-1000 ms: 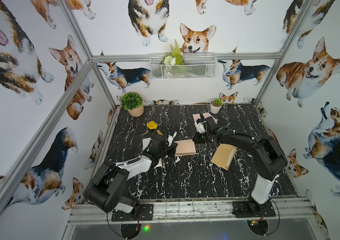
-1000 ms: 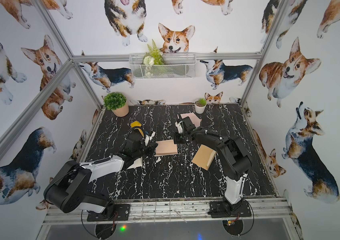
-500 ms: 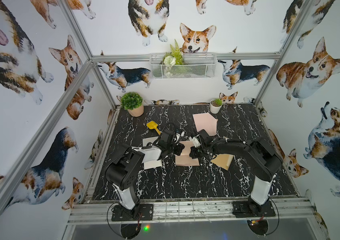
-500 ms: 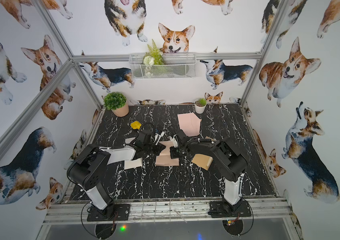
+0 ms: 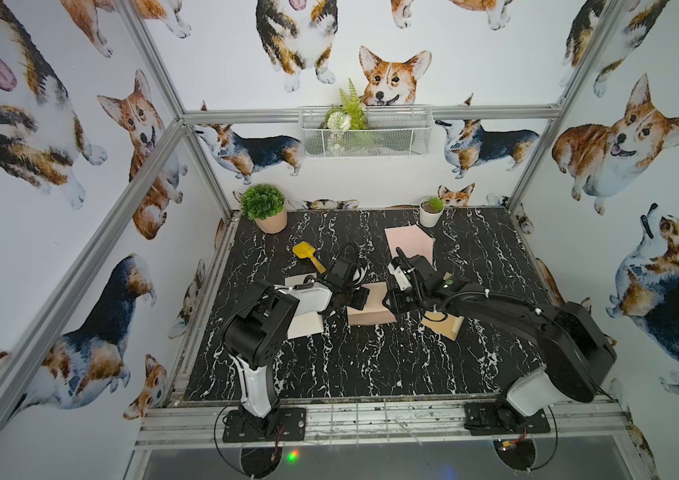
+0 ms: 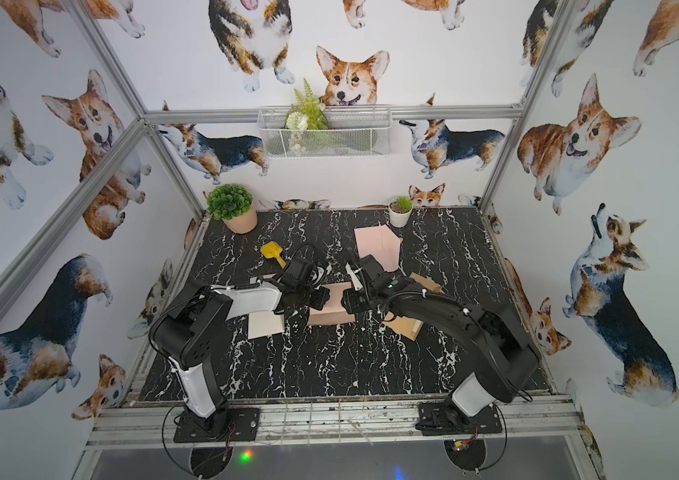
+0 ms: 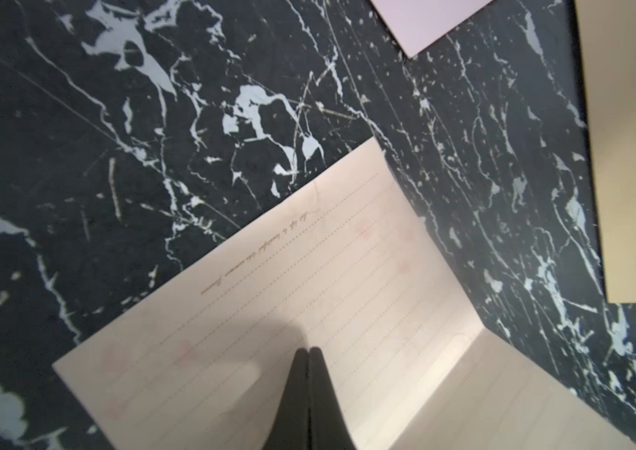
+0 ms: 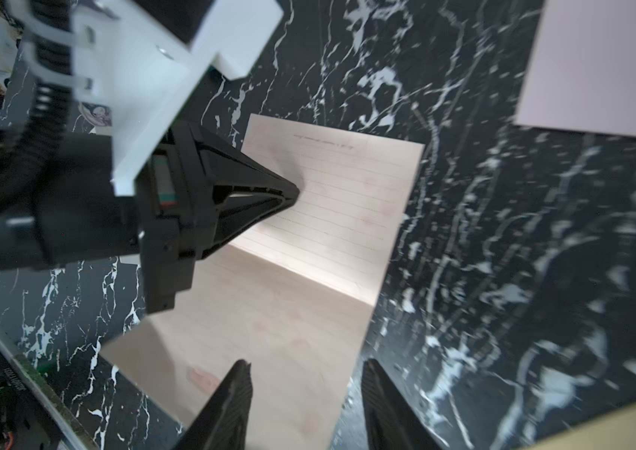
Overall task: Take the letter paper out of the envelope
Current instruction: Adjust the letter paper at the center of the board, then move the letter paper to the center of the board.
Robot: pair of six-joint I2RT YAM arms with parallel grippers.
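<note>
The letter paper (image 5: pixel 371 309) (image 6: pixel 331 311), cream with dotted lines and one crease, lies outside any envelope in the middle of the black marble table. My left gripper (image 5: pixel 360 297) (image 7: pixel 308 350) is shut, its tips resting on the paper's surface (image 7: pixel 308 253) with nothing between them. My right gripper (image 5: pixel 388 305) (image 8: pixel 304 366) is open over the paper's right edge (image 8: pixel 328 218), one finger above the sheet and one above the table. A pink envelope (image 5: pixel 408 245) (image 6: pixel 377 247) lies flat farther back, apart from the paper.
A brown envelope (image 5: pixel 443 326) lies under the right arm. A white sheet (image 5: pixel 304 326) lies under the left arm. A yellow scoop (image 5: pixel 306 255) and two potted plants (image 5: pixel 265 208) (image 5: pixel 431 210) stand farther back.
The right gripper came forward from the pink envelope at the back to the paper, and its jaws have now opened. The left gripper closed fully; the paper shifted slightly frontward.
</note>
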